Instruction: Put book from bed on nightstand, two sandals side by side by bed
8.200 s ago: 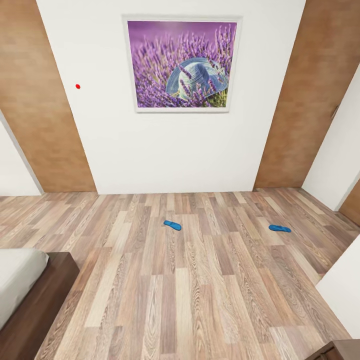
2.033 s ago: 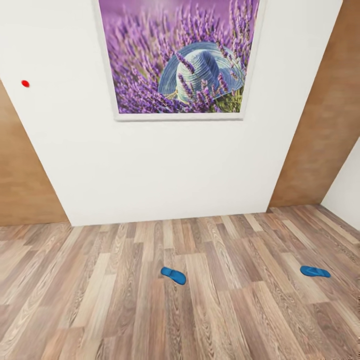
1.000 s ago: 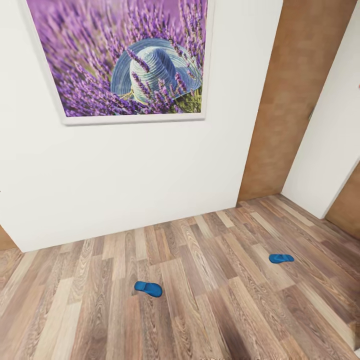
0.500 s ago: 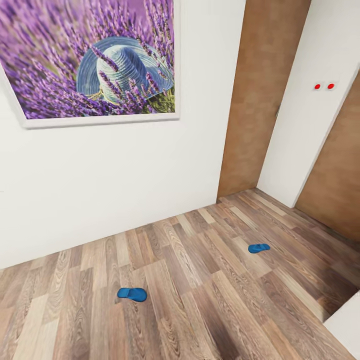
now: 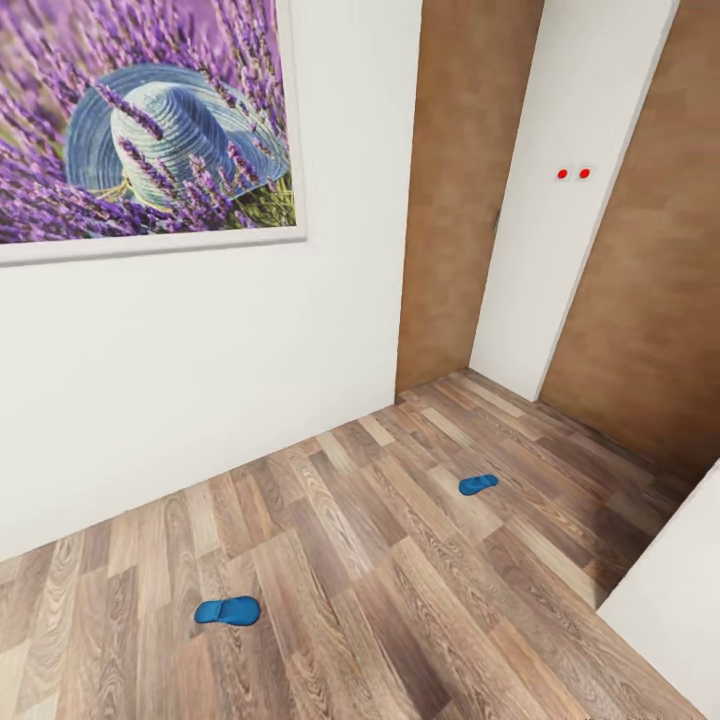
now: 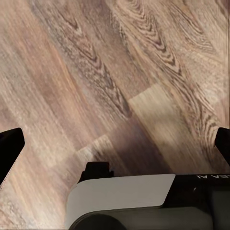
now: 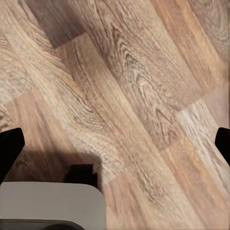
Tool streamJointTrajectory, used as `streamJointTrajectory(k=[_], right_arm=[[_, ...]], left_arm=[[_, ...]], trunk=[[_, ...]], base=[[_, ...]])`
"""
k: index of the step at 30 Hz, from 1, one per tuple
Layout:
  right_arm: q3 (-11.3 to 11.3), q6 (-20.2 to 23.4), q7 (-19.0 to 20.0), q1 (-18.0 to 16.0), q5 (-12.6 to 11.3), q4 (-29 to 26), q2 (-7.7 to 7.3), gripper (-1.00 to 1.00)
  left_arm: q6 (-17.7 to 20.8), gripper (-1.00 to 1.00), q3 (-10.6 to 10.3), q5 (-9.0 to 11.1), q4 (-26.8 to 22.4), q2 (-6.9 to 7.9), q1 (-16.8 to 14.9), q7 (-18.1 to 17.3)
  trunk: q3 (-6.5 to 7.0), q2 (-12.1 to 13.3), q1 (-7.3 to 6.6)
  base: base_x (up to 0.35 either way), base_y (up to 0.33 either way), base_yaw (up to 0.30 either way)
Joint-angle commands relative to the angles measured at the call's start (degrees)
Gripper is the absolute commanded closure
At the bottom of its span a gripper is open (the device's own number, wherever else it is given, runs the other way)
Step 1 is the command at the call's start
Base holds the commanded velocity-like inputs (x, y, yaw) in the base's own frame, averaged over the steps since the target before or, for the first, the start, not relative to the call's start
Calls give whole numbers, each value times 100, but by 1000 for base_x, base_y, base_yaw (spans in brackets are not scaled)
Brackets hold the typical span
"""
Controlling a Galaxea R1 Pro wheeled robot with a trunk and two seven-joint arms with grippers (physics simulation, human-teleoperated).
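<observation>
Head cam: I see two blue sandals on the wood-plank floor (image 5: 400,560), well apart from each other. The near sandal (image 5: 227,611) lies flat at lower left of the view, out from the white wall (image 5: 200,370) carrying the lavender-and-hat picture (image 5: 140,130). The far sandal (image 5: 478,484) lies flat further out and to the right, near the corner where a brown wood panel (image 5: 460,190) meets a white wall section (image 5: 570,200) with two small red dots (image 5: 573,174). A second brown panel (image 5: 650,280) sits right of that section; a white surface (image 5: 675,610) cuts into the lower-right corner, ID not possible. L wrist cam: the left gripper (image 6: 115,143) has its two dark fingertips at opposite edges of the frame, i.e. spread wide, nothing between them but floor planks. R wrist cam: the right gripper (image 7: 115,143) reads the same, fingertips at both edges, wide apart, holding nothing, plank floor below.
</observation>
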Motion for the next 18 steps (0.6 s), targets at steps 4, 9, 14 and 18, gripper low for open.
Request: streamJointTrajectory(k=[4,9,14,18], right_arm=[[1,-19,1,-5,1,6,0,-100],[1,-19,1,-5,1,6,-1,-100],[0,-19,1,-5,1,6,-1,-100],[3,-19,1,-5,1,6,3,-100]], left_arm=[[-16,-100,0,-3,-1,0,2,7],[-15,-100,0,-3,-1,0,1,2],[-15,-100,-1,-5,-1,0,0,1],[-17,-100,0,-3,-1,0,1,1]], trunk=[[-5,-2,2],[-5,-2,2],[-5,-2,2],[-5,-2,2]], base=[[251,-44,-282],[203,-80,-282],[36,-16,-282],[51,-3,-282]])
